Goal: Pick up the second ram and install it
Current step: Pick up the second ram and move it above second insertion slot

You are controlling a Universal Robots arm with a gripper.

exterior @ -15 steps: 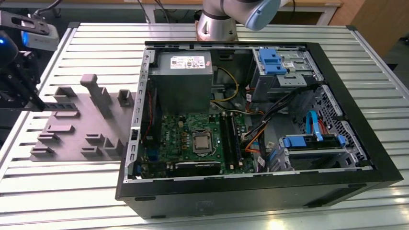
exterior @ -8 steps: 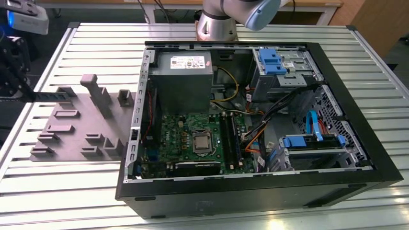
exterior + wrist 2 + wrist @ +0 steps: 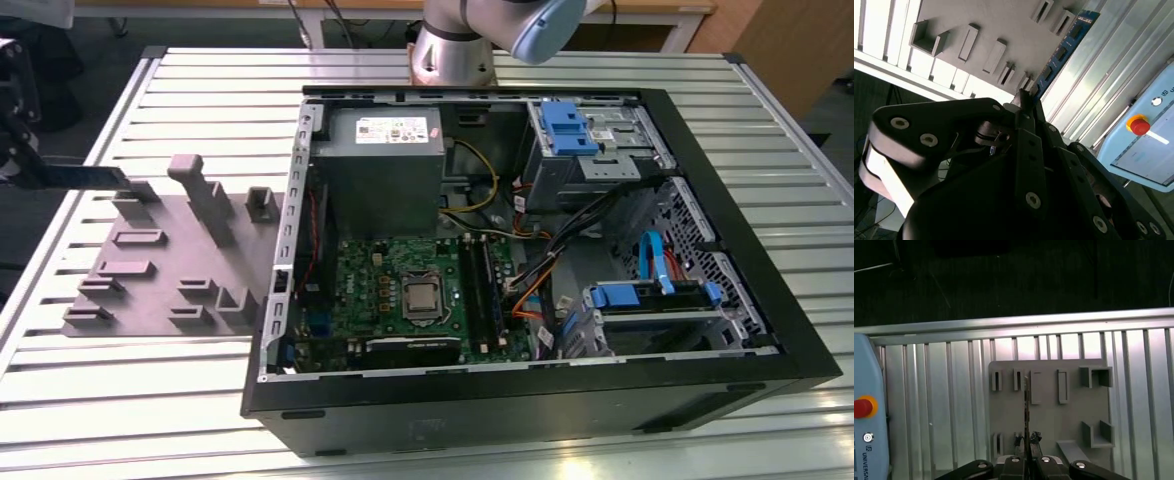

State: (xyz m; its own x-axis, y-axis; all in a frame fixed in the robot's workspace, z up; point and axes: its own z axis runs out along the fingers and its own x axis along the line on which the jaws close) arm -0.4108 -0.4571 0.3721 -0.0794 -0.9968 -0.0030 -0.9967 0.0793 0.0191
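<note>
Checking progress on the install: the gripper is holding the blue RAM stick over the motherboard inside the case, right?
Not over the motherboard. The gripper holds the blue RAM stick at the grey slotted plate on the table, outside the case, as both wrist views show.

Lighting: bright, even, from above. Exterior view: glare patches on surface (image 3: 587, 465) slats in front of case (image 3: 534, 400); case interior shadowed. Both wrist views: slats washed white beside plate (image 3: 1004, 20); floor (image 3: 1004, 275) beyond surface dark.
</note>
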